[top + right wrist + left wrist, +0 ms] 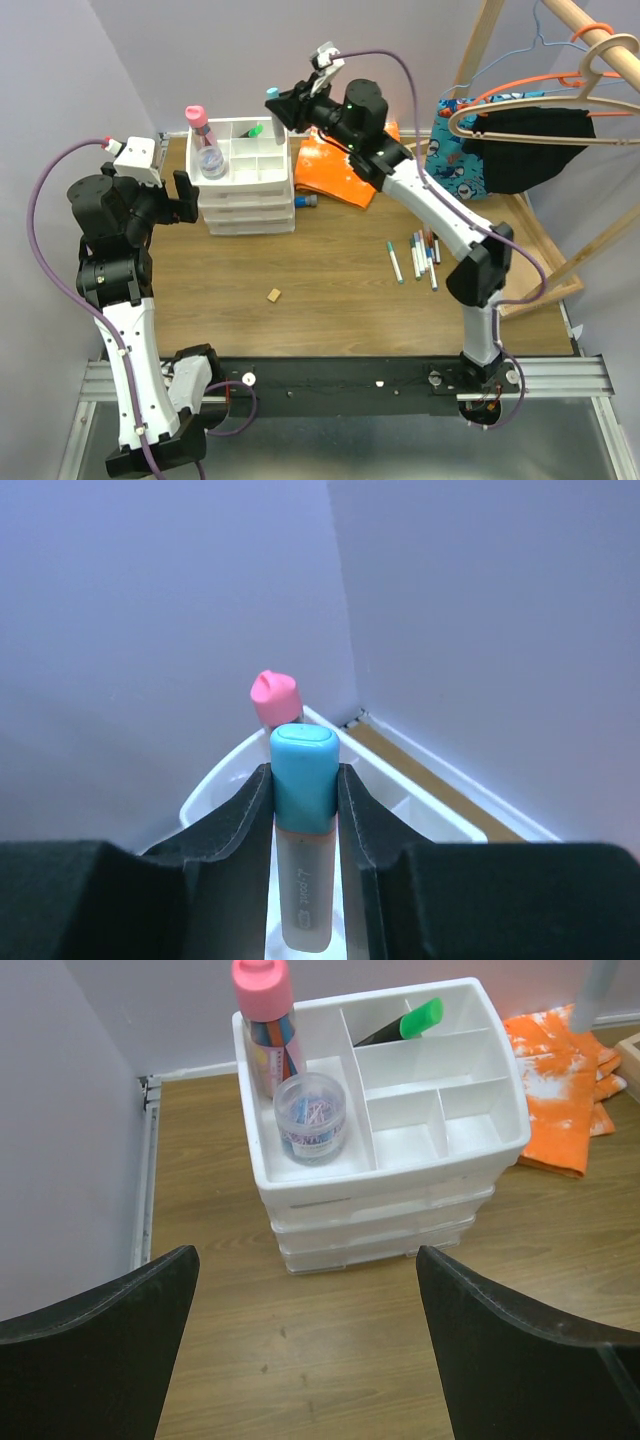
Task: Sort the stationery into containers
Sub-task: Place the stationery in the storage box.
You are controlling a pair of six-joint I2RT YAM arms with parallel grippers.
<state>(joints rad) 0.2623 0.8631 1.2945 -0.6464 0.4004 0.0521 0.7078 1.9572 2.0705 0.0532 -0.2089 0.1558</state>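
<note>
Right wrist view gives me a close look: the right end effector (303, 770) is clamped on a blue-capped marker (300, 880), cap up. The rim of the white drawer unit (225, 775) and the pink-capped bottle (275, 698) sit just behind it.

From the top external view I see that grip hovering over the unit's back right corner. The left end effector (186, 196) waits just left of the unit with its jaws wide apart, holding nothing.

My left wrist view looks into the tray. The bottle and a clear tub of paper clips (312, 1115) share the unit's long left compartment, and a green-capped marker (405, 1022) leans in a rear one.

The top view shows the white pens (420, 258) lying on the desk (330, 300) well right of the unit, a small blue-capped tube (308, 201) just beside its right wall, and an orange cloth (340, 170) beyond that
</note>
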